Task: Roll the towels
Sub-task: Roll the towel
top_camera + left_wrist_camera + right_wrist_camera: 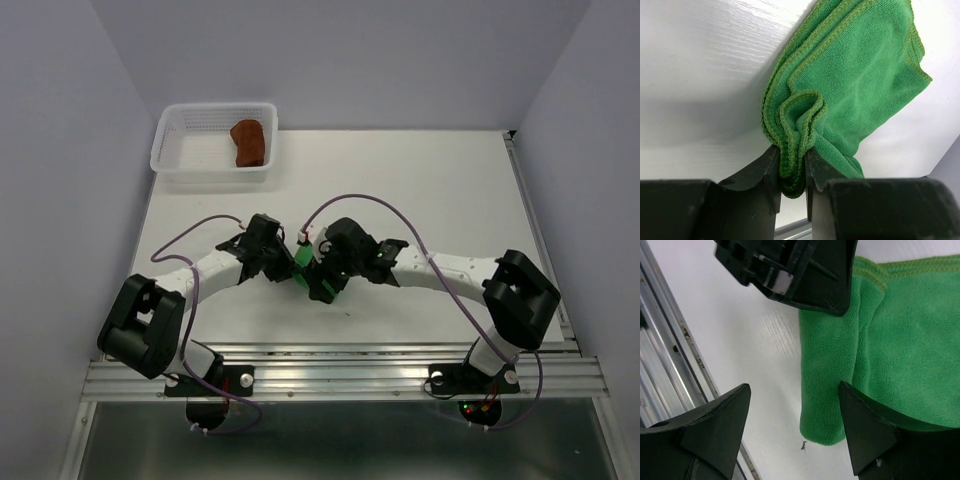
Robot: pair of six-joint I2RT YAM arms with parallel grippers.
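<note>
Towel [303, 266], green, lies folded on the table [420, 190], a little toward 6 o'clock from centre, between the two grippers. Left gripper [791, 155] comes in from the towel's 9 o'clock in the top view. Its jaws are pressed together on a bunched fold of the hemmed edge, with the layers squeezed between the fingers. Rest of the towel lies on the table beyond. Right gripper [792, 387] sits at the towel's 3 o'clock with fingers spread wide, one tip over bare table and the other over the cloth; contact cannot be told. Basket [170, 150], white, at the table's 11 o'clock corner, well apart. Brown towel [249, 142], rolled, lies in its right half.
</note>
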